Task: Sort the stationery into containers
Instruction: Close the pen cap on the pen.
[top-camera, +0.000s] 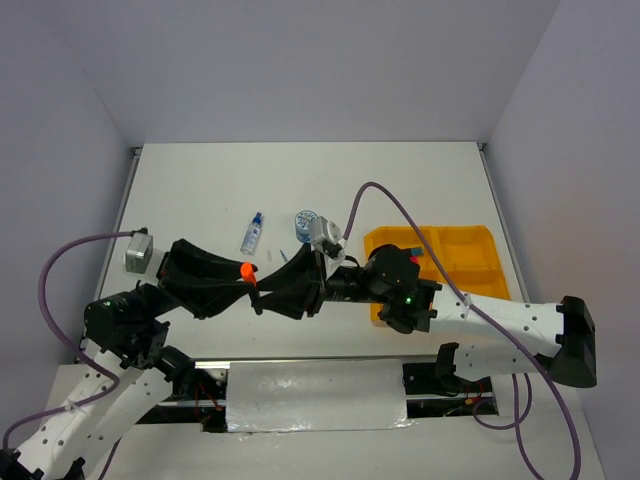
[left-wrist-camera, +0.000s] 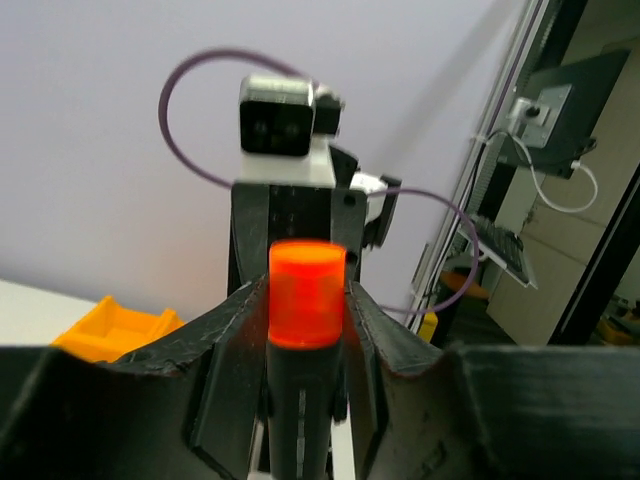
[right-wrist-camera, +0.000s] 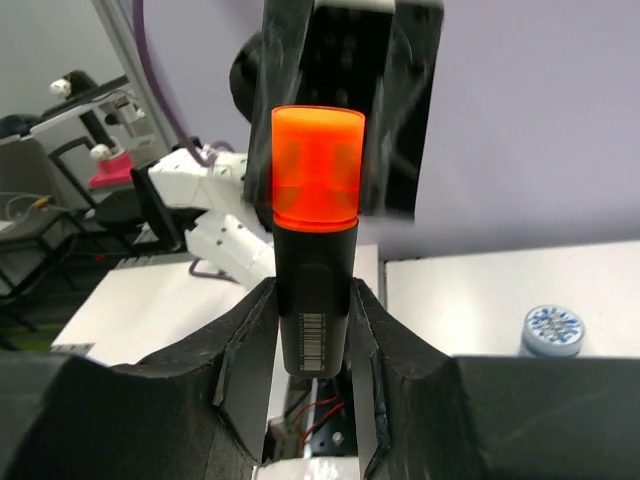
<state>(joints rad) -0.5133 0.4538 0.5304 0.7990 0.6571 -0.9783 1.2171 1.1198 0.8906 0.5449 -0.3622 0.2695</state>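
Observation:
A black highlighter with an orange cap (top-camera: 246, 270) is held above the table between both grippers, cap up. My left gripper (top-camera: 248, 284) is partly open around it; in the left wrist view (left-wrist-camera: 307, 300) its fingers flank the highlighter (left-wrist-camera: 305, 330) just below the cap. My right gripper (top-camera: 264, 293) meets it from the right; in the right wrist view (right-wrist-camera: 315, 305) its fingers close against the barcoded body of the highlighter (right-wrist-camera: 316, 290). The orange-yellow tray (top-camera: 470, 250) lies at the right. A blue-capped clear bottle (top-camera: 252, 232) and a round blue-white pot (top-camera: 306, 220) lie on the table behind the grippers.
The pot also shows in the right wrist view (right-wrist-camera: 551, 330), and a corner of the tray shows in the left wrist view (left-wrist-camera: 110, 330). Small coloured items (top-camera: 415, 252) lie in the tray's near-left compartment. White walls close in the table on three sides.

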